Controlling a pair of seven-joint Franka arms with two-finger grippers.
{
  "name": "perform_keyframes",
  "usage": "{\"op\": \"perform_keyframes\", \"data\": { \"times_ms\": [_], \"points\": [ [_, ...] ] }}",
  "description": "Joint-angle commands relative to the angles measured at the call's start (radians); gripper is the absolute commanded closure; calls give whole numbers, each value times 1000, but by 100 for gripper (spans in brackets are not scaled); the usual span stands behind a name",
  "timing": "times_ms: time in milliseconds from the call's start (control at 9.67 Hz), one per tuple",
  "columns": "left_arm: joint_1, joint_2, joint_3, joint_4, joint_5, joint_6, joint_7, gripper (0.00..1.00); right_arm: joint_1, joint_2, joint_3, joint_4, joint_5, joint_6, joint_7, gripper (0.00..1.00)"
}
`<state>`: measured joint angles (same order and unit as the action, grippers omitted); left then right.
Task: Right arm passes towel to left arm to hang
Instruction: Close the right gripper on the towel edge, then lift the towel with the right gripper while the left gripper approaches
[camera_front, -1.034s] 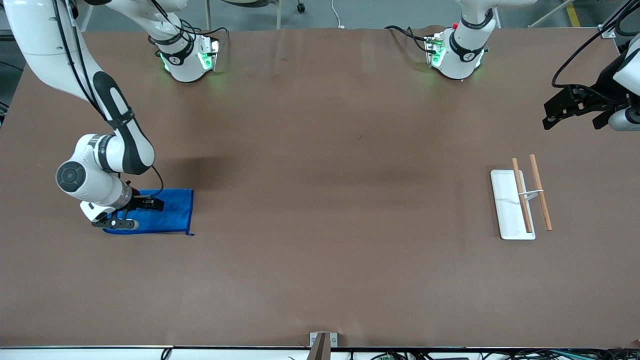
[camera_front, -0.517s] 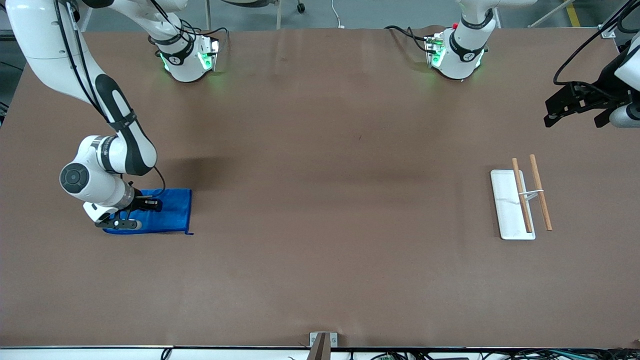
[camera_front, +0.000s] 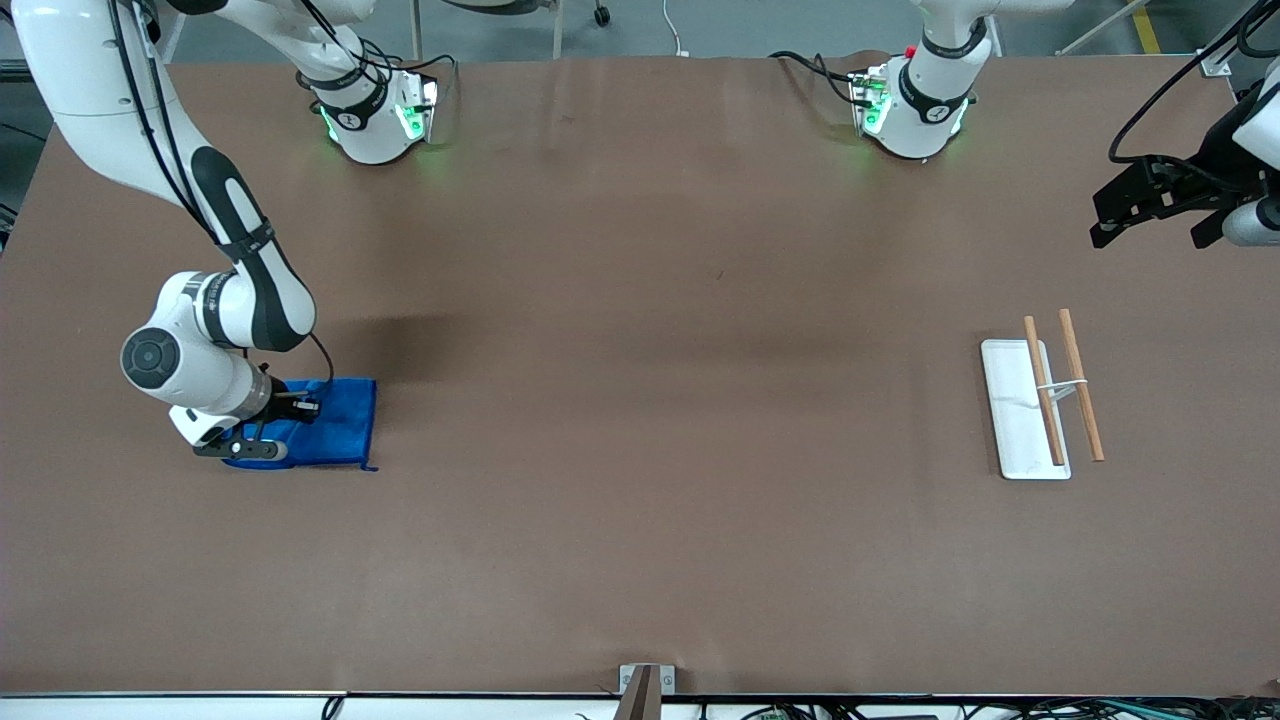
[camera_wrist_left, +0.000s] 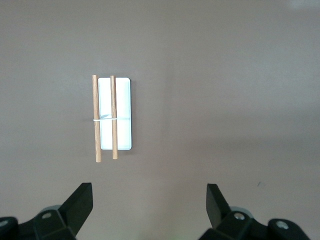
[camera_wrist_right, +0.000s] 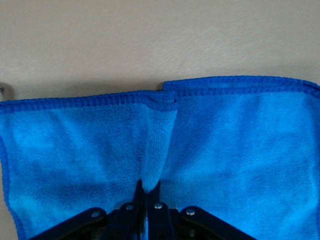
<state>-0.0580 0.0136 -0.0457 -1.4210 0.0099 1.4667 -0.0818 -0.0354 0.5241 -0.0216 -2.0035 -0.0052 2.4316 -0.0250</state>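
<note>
pinching a fold of the towel (camera_front: 335, 425) on the table (camera_front: 640, 520) at the right arm's end, right gripper (camera_front: 258, 428) clamped, left gripper (camera_front: 1150, 205) wide open and empty near the rack (camera_front: 1045, 400), likely lifting next for handover.

White arms (camera_front: 100, 90), black bands; green-lit bases (camera_front: 375, 120)

Right claw (camera_wrist_right: 145, 200) clamped, left claw (camera_wrist_left: 149, 200) agape

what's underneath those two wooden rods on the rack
A white tray lies under one of the wooden rods; bare brown table lies under the other. The strip covered by the rods is hidden.
</note>
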Motion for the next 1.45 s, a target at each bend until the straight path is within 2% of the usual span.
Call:
{"op": "perform_keyframes", "data": {
  "times_ms": [0,207,414,621,724,828,931,1138,1345],
  "points": [
    [-2,-12,1,-56,-2,-5,16,0,-3,-93,60,47,17,-165,23,100],
    [-2,-12,1,-68,-30,-17,16,0,-4,-133,133,112,19,-268,98,100],
    [-2,-12,1,-68,-31,-48,20,0,-6,-170,233,132,21,-286,189,100],
    [10,-14,32,-68,-147,-49,81,0,-8,-185,351,181,28,-305,284,100],
    [12,-17,68,-73,-244,-55,132,0,-8,-181,403,218,91,-304,313,100],
    [12,-18,98,-100,-337,-58,161,0,-1,-180,434,251,214,-298,316,100],
    [13,-23,108,-148,-416,-62,204,0,-1,-180,477,277,331,-292,316,100],
    [17,-40,125,-278,-584,-68,264,0,0,-180,554,324,460,-290,316,100],
    [13,-38,124,-346,-610,-68,386,0,0,-179,644,336,591,-203,315,100]
  ]
}}
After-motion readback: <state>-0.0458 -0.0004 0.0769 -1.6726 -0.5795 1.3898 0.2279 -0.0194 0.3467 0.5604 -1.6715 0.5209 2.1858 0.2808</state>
